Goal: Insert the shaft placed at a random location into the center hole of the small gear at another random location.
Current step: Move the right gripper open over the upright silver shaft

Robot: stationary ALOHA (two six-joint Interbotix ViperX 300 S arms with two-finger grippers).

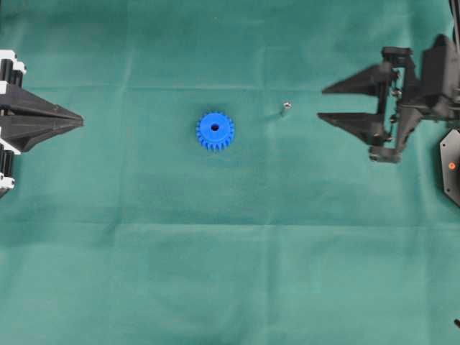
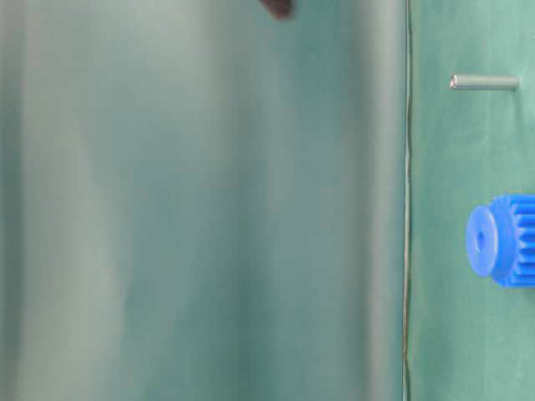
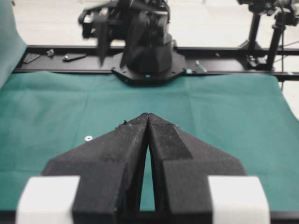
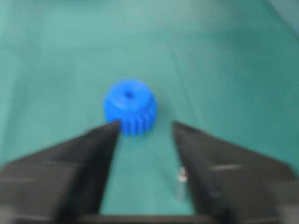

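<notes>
Standing upright on green cloth (image 1: 230,273) between blue gear (image 1: 215,131) and spread right hand (image 1: 321,103): shaft (image 1: 284,108) (left hand (image 1: 80,120) clenched)

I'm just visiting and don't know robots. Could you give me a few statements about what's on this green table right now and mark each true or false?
1. The shaft is already in the gear. False: it lies on the cloth, apart from the gear, on the side toward the right gripper.
2. The right gripper's jaws are open. True.
3. The left gripper holds the shaft. False: its jaws are shut on nothing, at the table's edge.
4. The center hole is empty. True.
5. The gear is red. False: it is blue.
6. The shaft is nearer the right gripper than the left one. True.
</notes>
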